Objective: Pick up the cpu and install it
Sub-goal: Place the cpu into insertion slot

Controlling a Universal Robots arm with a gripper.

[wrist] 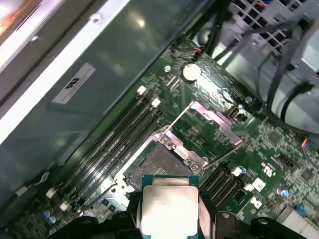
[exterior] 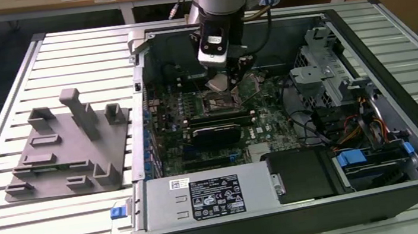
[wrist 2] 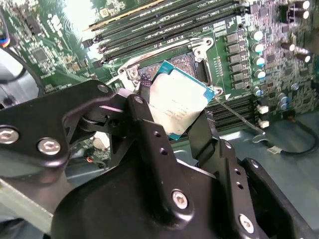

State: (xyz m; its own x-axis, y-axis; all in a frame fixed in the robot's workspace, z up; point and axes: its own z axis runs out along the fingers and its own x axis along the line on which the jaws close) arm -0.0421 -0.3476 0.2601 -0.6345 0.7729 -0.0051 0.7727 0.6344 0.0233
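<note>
Pincer clamped on cpu, held tilted off level, above open socket

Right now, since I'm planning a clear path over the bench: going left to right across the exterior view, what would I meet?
Grey plastic fixture with upright posts → the cpu, held in the gripper inside the open computer case → metal drive cage at the case's far side.
</note>
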